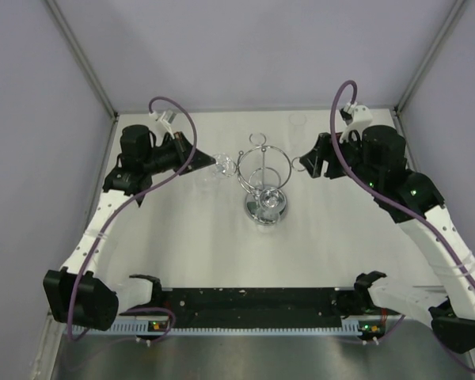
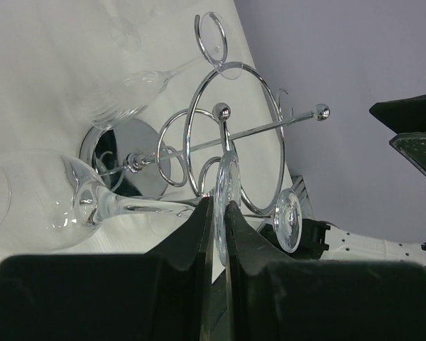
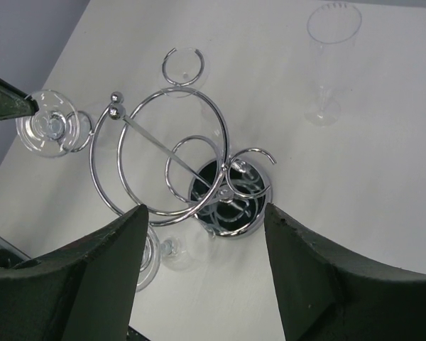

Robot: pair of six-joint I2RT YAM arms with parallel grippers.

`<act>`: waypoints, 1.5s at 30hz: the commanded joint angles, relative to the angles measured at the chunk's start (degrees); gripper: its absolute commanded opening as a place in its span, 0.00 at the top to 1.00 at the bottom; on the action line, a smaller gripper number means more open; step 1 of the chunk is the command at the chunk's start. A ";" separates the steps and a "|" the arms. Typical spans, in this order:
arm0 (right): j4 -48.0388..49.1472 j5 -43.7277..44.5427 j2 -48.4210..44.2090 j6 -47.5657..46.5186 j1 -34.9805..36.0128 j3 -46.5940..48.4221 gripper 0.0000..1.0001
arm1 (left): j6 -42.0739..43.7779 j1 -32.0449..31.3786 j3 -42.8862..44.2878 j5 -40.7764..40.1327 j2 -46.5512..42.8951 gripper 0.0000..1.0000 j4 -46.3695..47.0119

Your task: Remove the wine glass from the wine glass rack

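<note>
No writing, label, brand mark, number or sign could be read anywhere in the three views, neither on the wine glass rack (image 1: 267,207), nor on the wine glass (image 2: 78,202), nor on the desk (image 1: 182,253).

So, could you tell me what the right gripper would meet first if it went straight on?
The open right gripper would likely reach the wine glass rack first; depth is unclear.
</note>
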 commanded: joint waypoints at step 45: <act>27.04 -23.87 1.10 42.63 13.44 -3.71 0.35 | 6.62 1.15 0.37 20.65 -29.86 1.00 20.29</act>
